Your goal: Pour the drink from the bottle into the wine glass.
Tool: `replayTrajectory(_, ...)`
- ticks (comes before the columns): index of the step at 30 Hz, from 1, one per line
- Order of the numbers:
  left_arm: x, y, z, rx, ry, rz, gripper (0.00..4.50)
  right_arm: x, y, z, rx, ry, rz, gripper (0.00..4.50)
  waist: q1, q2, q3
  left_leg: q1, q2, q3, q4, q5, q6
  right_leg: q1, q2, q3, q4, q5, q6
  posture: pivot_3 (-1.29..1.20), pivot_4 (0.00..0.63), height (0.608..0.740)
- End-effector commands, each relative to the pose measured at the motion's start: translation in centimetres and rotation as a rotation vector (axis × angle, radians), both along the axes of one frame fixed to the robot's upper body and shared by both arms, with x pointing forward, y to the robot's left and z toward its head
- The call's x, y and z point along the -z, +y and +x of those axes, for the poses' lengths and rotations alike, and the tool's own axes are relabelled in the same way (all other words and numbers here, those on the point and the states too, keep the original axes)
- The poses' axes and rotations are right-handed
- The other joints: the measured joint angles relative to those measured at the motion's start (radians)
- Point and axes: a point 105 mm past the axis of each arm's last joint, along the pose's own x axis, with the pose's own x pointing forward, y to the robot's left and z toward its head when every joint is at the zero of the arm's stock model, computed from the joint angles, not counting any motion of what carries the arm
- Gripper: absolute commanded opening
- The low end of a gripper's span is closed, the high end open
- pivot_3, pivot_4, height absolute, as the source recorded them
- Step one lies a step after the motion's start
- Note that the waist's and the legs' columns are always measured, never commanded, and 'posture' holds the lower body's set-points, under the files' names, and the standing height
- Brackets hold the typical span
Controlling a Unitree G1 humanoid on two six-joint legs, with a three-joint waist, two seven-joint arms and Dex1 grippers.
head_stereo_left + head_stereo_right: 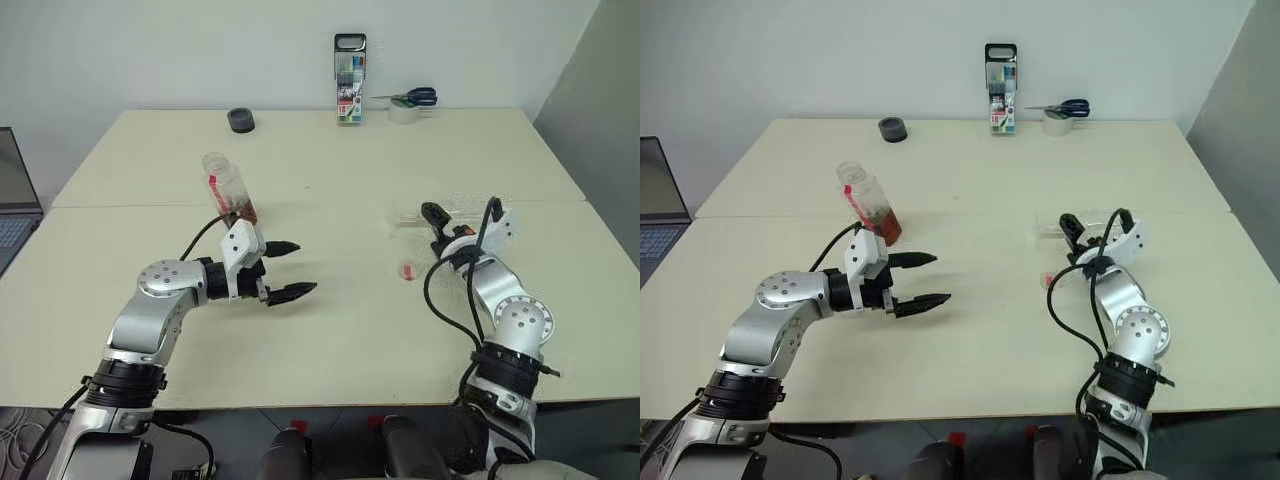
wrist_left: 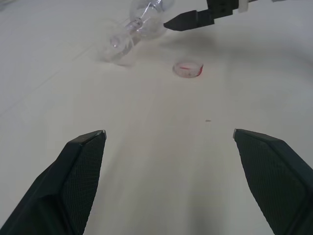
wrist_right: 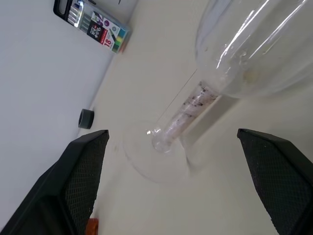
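On the tabletop (image 1: 330,340), toward its left half, the bottle (image 1: 228,190) stands uncapped and leaning, a little dark reddish drink (image 1: 245,213) in its base. The left gripper (image 1: 290,270) hovers just in front of it, jaws spread wide, holding nothing. Nearer the right edge the wine glass (image 2: 142,22) lies on its side, with the right gripper (image 3: 171,142) close to its stem, fingers also wide apart and empty. A small cap (image 1: 407,271) rests between the two arms, near the glass.
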Motion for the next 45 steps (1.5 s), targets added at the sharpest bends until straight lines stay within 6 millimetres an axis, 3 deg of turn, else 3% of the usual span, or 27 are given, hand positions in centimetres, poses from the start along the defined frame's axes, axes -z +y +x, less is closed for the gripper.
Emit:
replayTrajectory(1, -1.3, 0.1, 0.3, 0.013, -0.046, -0.005, 4.46, -2.7, 3.3, 1.4, -0.056, -0.075, 0.098, 4.5, -0.001, 0.0, 0.0, 0.0, 0.0, 0.0, 0.0, 0.0, 0.0, 0.0, 0.0, 0.0, 0.0, 0.0, 0.0, 0.0, 0.15, 0.74)
replayTrajectory(12, -1.4, 0.0, 0.2, 0.027, -0.049, 0.0, 4.46, -1.8, 3.9, 3.5, -0.014, -0.027, 0.143, 4.5, -0.002, 0.001, 0.0, 0.0, 0.0, 0.0, 0.0, 0.0, 0.0, 0.0, 0.0, 0.0, 0.0, 0.0, 0.0, 0.0, 0.15, 0.74)
replayTrajectory(24, -1.4, -0.3, 0.3, 0.036, -0.048, 0.011, 4.46, -0.9, 3.2, 5.3, 0.087, -0.011, 0.241, 4.5, -0.002, 0.002, 0.001, 0.0, 0.0, 0.001, 0.0, 0.0, 0.0, 0.0, 0.0, 0.0, 0.0, 0.0, 0.0, 0.0, 0.15, 0.74)
replayTrajectory(27, -1.4, -0.3, 0.3, 0.037, -0.049, 0.014, 4.5, -0.8, 3.4, 5.4, 0.085, -0.002, 0.268, 3.89, -0.002, 0.002, 0.001, 0.0, 0.0, 0.0, 0.0, 0.0, 0.0, 0.0, 0.0, 0.0, 0.0, 0.0, 0.0, 0.0, 0.15, 0.74)
replayTrajectory(35, -1.1, -0.3, 0.3, 0.032, -0.044, 0.019, 4.5, -1.1, 3.8, 5.3, 0.065, -0.008, 0.305, 1.03, -0.002, 0.002, 0.001, 0.0, 0.0, 0.0, 0.0, 0.0, 0.0, 0.0, 0.0, 0.0, 0.0, 0.0, 0.0, 0.0, 0.15, 0.74)
replayTrajectory(38, -1.0, -0.3, 0.3, 0.03, -0.042, 0.019, 4.5, -1.3, 3.9, 5.1, 0.047, -0.018, 0.303, 0.17, -0.002, 0.003, 0.002, 0.0, 0.0, 0.0, 0.0, 0.0, 0.0, 0.0, 0.0, 0.001, 0.0, 0.0, 0.0, 0.0, 0.15, 0.74)
replayTrajectory(42, -0.7, -0.2, 0.2, 0.021, -0.037, 0.02, 4.5, -2.1, 4.3, 4.6, -0.009, -0.063, 0.249, 0.12, -0.002, 0.004, 0.003, 0.0, 0.0, 0.0, 0.0, 0.0, 0.0, 0.0, 0.0, 0.001, 0.0, 0.0, 0.0, 0.0, 0.15, 0.74)
replayTrajectory(44, -0.6, -0.1, 0.2, 0.013, -0.033, 0.02, 4.5, -2.8, 4.8, 4.2, -0.055, -0.127, 0.118, 0.12, -0.002, 0.005, 0.003, 0.0, 0.0, 0.0, 0.0, 0.0, 0.0, -0.001, 0.0, 0.001, 0.0, 0.0, 0.0, 0.0, 0.15, 0.74)
replayTrajectory(45, -0.6, 0.0, 0.2, 0.007, -0.029, 0.018, 4.5, -3.3, 5.2, 4.0, -0.079, -0.21, -0.122, 0.12, -0.003, 0.005, 0.003, 0.0, 0.0, 0.0, 0.0, 0.0, 0.0, -0.001, 0.0, 0.001, 0.0, 0.0, 0.0, 0.0, 0.15, 0.74)
